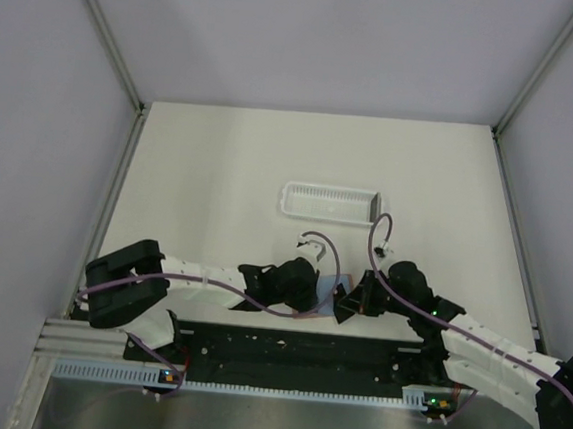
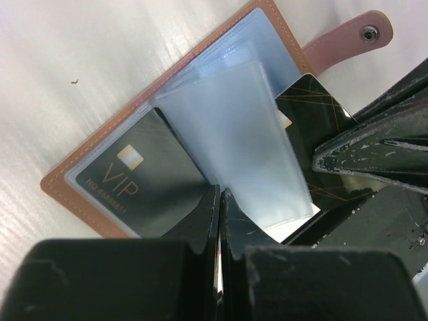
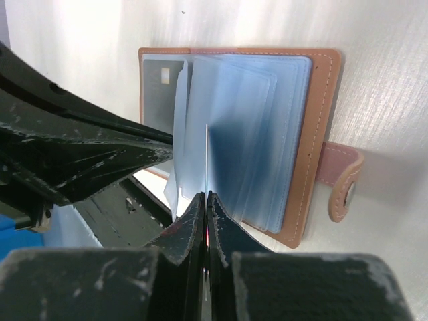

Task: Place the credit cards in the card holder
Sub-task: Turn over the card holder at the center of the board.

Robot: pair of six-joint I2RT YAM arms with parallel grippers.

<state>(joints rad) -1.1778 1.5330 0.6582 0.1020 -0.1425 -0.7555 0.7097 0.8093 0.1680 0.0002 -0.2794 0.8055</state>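
On the left page of the open card holder [image 3: 319,134], which lies flat on the table [image 2: 80,53] between the two arms, the first card [image 2: 144,177] — black, marked VIP — sits fully inside its pocket. Just right of it the left gripper [image 2: 221,207] is closed tight at the lower edge of a raised clear sleeve [image 2: 234,134]; whether it pinches that leaf or only props it I cannot tell. Further right the second card [image 2: 314,124] stands partly behind the sleeve, its edge seemingly pinched in the closed right gripper [image 3: 206,200]. The step in hand looks like seating this last card — the next move calls for sliding it squarely into a pocket with the leaves held apart, then letting go.
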